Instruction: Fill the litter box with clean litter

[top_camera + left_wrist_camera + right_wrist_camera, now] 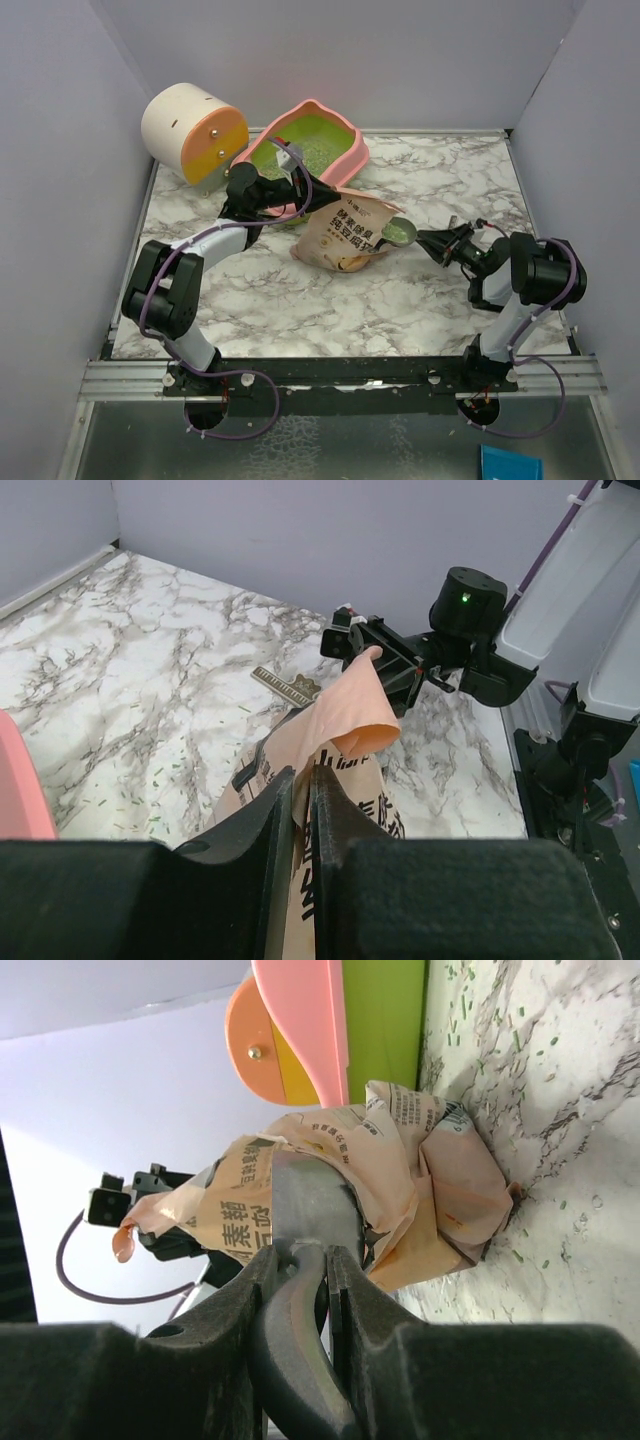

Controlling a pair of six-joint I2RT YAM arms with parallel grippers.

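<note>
The top view shows litter [397, 231] in the scoop [413, 236]. The right wrist view shows only the outside of its bowl and its handle, clamped by the right gripper [305, 1260]. The left gripper [303, 778] pinches the bag [345, 705].

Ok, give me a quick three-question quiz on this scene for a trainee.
1. True or false: the scoop is empty.
2. Which gripper pinches the bag? A) left B) right
3. In the top view, what stands left of the litter box?
Key: 1 false, it carries litter. 2 A, the left gripper; the right gripper holds the scoop. 3 the cylinder.
</note>
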